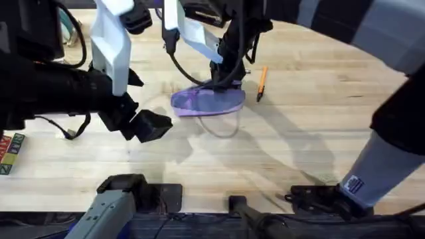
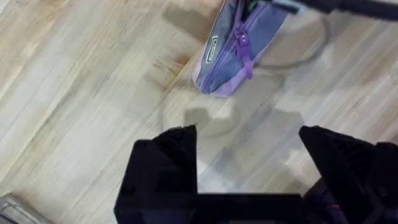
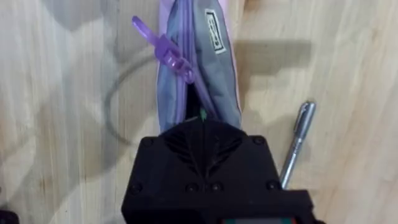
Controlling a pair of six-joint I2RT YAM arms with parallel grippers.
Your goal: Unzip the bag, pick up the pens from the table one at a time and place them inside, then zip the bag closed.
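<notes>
The lavender bag (image 1: 209, 101) lies in the middle of the table (image 1: 312, 133), its purple zipper pull (image 3: 163, 48) partway along and a gap open in the zip behind it. My right gripper (image 1: 223, 82) comes down on the bag's far-right end, fingers (image 3: 202, 134) shut on a thin pen at the open zip. The silver pen (image 3: 297, 143) lies on the wood right beside that end. The orange pen (image 1: 261, 82) rests just right of the bag. My left gripper (image 1: 149, 126) hovers open to the left of the bag (image 2: 239, 53), its fingers (image 2: 165, 168) wide apart with nothing between them.
A coloured block (image 1: 10, 153) sits at the table's left edge, with a black cable (image 1: 66, 129) trailing nearby. White arm links (image 1: 109, 40) stand behind the bag. Bare wood stretches to the right and front of the bag.
</notes>
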